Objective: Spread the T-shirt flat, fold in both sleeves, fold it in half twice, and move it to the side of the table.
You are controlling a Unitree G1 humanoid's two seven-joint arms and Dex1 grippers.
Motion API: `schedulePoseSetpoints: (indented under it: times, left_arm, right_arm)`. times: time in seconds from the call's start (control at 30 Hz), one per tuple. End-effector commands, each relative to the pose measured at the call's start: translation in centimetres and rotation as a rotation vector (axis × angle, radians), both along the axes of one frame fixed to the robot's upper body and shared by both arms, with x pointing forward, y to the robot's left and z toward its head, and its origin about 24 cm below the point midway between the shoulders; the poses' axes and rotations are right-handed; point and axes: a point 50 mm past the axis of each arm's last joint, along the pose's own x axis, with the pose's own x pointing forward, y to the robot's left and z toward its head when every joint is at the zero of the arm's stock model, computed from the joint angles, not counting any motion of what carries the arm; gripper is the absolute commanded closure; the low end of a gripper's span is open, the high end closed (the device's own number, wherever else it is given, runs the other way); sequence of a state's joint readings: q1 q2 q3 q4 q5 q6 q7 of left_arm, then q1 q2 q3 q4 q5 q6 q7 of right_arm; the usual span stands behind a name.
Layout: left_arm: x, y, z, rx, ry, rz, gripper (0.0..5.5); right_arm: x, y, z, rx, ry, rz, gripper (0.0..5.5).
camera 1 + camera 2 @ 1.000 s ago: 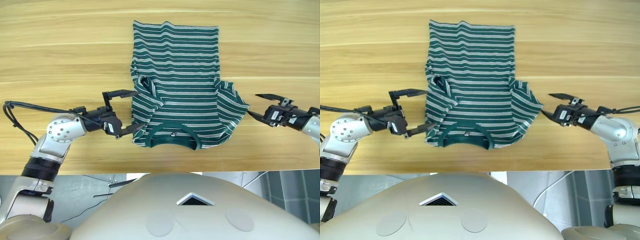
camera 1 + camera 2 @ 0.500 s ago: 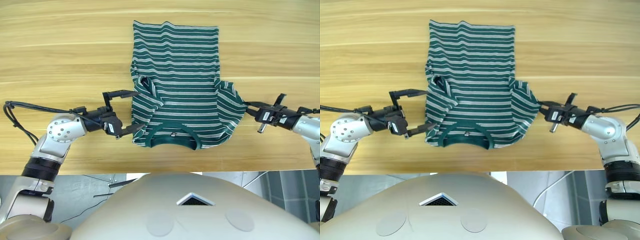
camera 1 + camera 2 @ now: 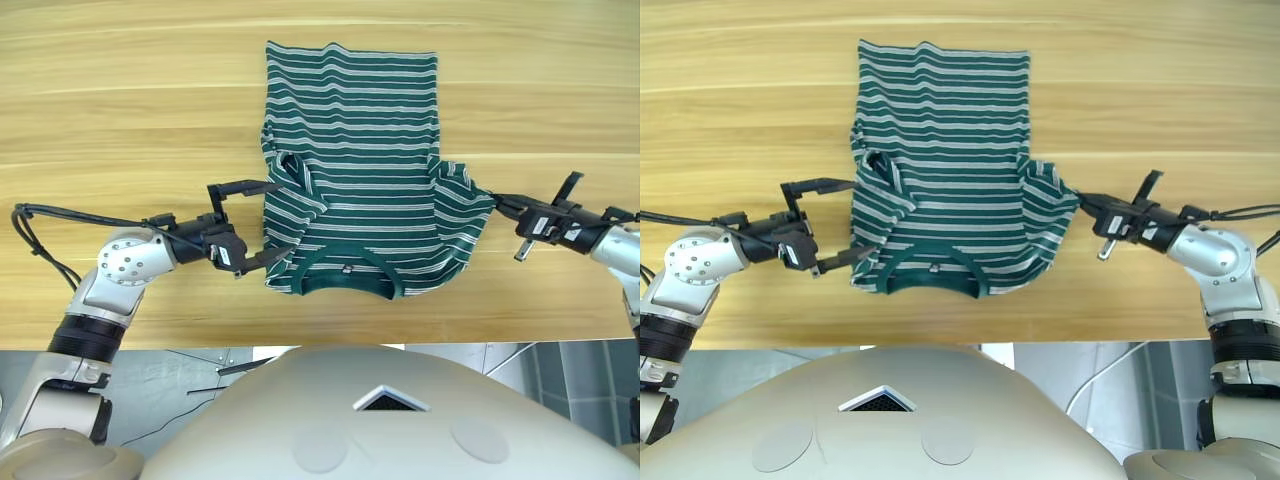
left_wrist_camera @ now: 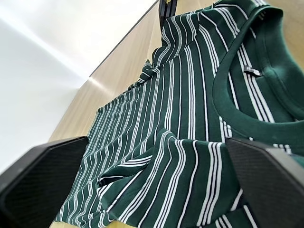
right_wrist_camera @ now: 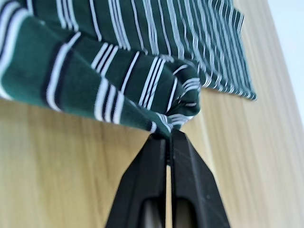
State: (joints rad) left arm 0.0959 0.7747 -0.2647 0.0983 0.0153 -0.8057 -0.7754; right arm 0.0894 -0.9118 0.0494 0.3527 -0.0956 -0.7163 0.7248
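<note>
T-shirt (image 3: pixel 350 170) lies in the middle of the table (image 3: pixel 120 120), with the collar (image 3: pixel 345 268) toward the robot and the hem at the far end. The body of it is mostly flat, the left sleeve (image 3: pixel 292 178) is folded in over the chest, and the right sleeve (image 3: pixel 462 192) still sticks out at the side.

I judge that the task is at an early stage. The spreading is finished, and the left sleeve is already folded in. The right sleeve fold is not made, the 2 half folds are not done, and the shirt is not at the side of the table. It seems that the step in hand is to fold in the right sleeve.

The left gripper (image 3: pixel 287 216) is low over the table at the left edge of the shirt, with its arm stretched in from the left. Its fingers are wide open and stand on both sides of the left shoulder area; the near fingertip is at the shoulder corner beside the collar, and I cannot tell if it touches the cloth.

The right gripper (image 3: pixel 500 201) is at the right edge, with its arm coming in from the right. Its fingers are closed and pinch the outer edge of the right sleeve, which the right wrist view shows clearly.
</note>
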Motion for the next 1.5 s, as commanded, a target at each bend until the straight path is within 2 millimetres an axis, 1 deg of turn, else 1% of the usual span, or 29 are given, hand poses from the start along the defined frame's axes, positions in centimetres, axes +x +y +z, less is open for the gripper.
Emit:
schedulePoseSetpoints:
  times: [0.03,0.23,0.53,0.73,0.9,1.1,1.33,1.5]
  left_arm:
    - [0.2,-0.1,0.2,0.012,-0.011,-0.006,0.1]
    - [0.2,-0.1,0.0,0.012,-0.011,-0.003,0.1]
    - [0.2,-0.2,0.0,0.01,-0.009,-0.004,0.1]
    - [0.2,-0.3,0.0,0.008,-0.008,-0.006,0.1]
    - [0.3,-0.4,-0.1,0.01,-0.007,-0.009,0.1]
    - [0.3,-0.4,0.0,0.01,-0.009,-0.007,0.1]
    - [0.5,-0.4,0.0,0.011,-0.014,-0.006,0.1]
    - [0.6,-0.4,0.1,0.009,-0.015,-0.006,0.1]
  right_arm:
    - [0.8,1.0,0.8,0.024,-0.05,0.033,5.47]
    - [1.1,3.2,0.7,0.032,-0.053,0.122,5.47]
    - [1.0,6.1,0.0,0.018,-0.008,0.258,5.47]
    - [1.2,7.2,0.0,0.03,0.0,0.301,5.47]
    - [2.3,8.0,-0.3,0.051,0.004,0.296,5.47]
    - [3.3,9.0,-0.6,0.074,0.014,0.305,5.47]
    - [2.9,9.6,-1.5,0.043,0.076,0.354,5.47]
    - [2.4,10.3,-1.9,0.032,0.102,0.403,5.47]
